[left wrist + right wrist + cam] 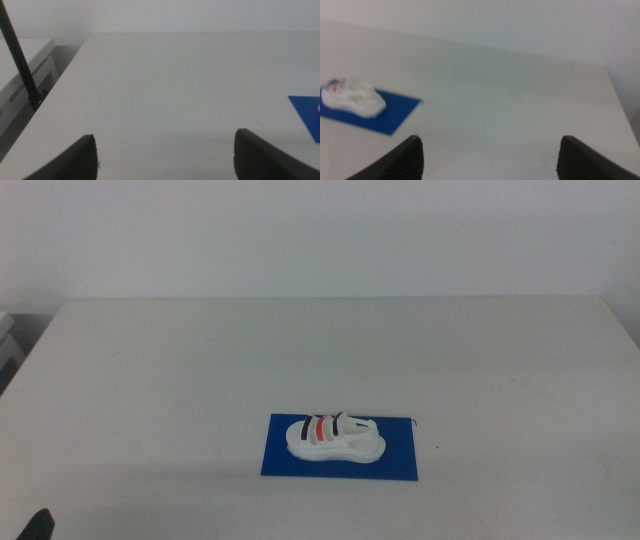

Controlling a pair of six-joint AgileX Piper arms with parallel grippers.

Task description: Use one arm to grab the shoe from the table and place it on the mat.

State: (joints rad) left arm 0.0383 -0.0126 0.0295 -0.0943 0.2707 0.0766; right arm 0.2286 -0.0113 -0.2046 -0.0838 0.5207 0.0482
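Observation:
The white shoe (335,438) with black, red and black stripes lies on its sole on the dark-blue mat (400,460), near the front middle of the white table (320,350). No gripper touches it. My left gripper (165,152) is open and empty, low at the front left; only a dark tip (38,525) shows in the middle view. A corner of the mat (307,112) shows in the left wrist view. My right gripper (490,157) is open and empty, off to the right; its view shows the shoe (352,97) on the mat (395,112).
A grey-white cabinet (25,75) and a thin black pole (20,60) stand beside the table's left edge. The table's right edge (620,105) shows in the right wrist view. A white wall runs behind the table.

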